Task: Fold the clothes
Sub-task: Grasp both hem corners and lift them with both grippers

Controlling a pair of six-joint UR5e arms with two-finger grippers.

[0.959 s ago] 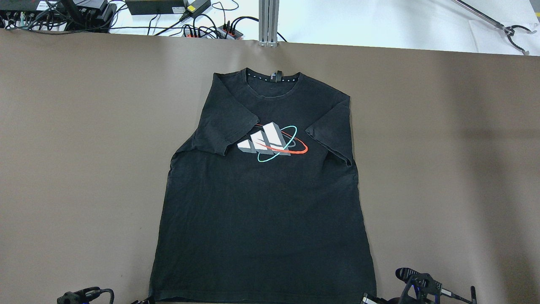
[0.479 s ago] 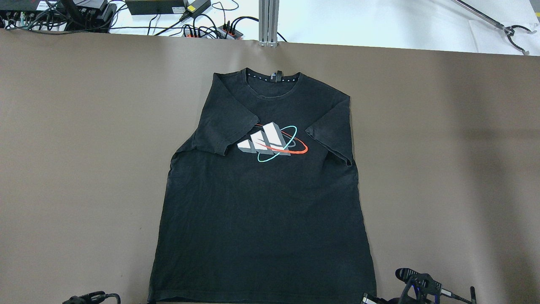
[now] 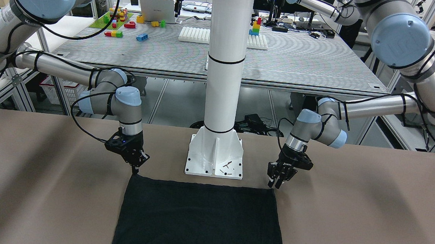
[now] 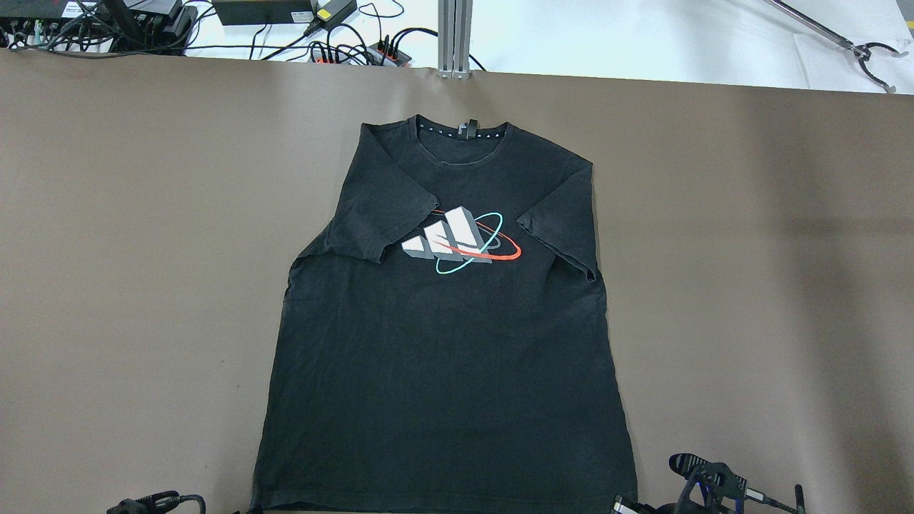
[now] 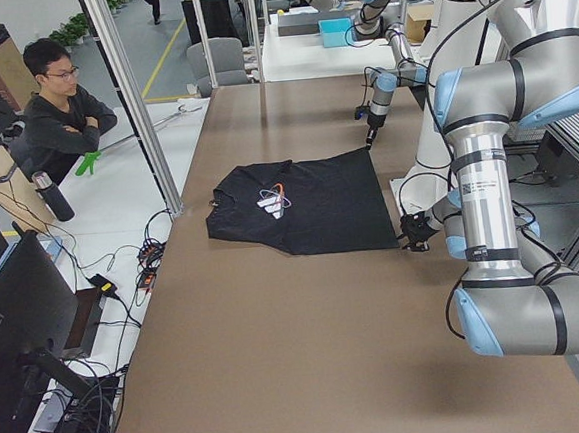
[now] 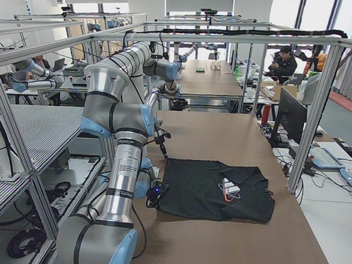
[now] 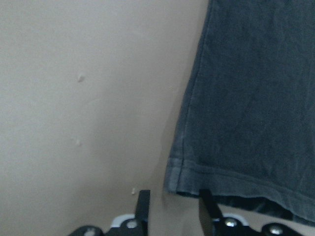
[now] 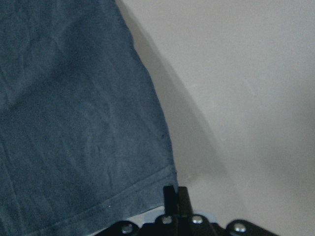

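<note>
a black t-shirt (image 4: 443, 343) lies flat and face up near the middle of the brown surface (image 4: 143, 250). its collar points to the far edge and its hem toward the robot. both sleeves are folded inward over the chest, flanking a printed logo (image 4: 460, 239) of white bars ringed in red and teal.

the left hand (image 3: 276, 185) hangs low at one hem corner. it is released, its two fingers (image 7: 143, 202) standing apart just short of the corner. the right hand (image 3: 135, 170) sits at the other hem corner, clenched with its fingertips pinching the cloth.

between the two arms a white column (image 3: 223, 81) rises from a bolted base plate at the surface's near edge. behind it stands a ribbed bench (image 3: 300, 63) carrying coloured blocks (image 3: 118, 21) and white trays (image 3: 194, 34). beyond the far edge of the surface run cables and power strips (image 4: 343, 46) and an aluminium post (image 4: 455, 36). a seated person (image 5: 61, 114) with crossed arms watches from that side, near a dark monitor (image 5: 17, 318).
</note>
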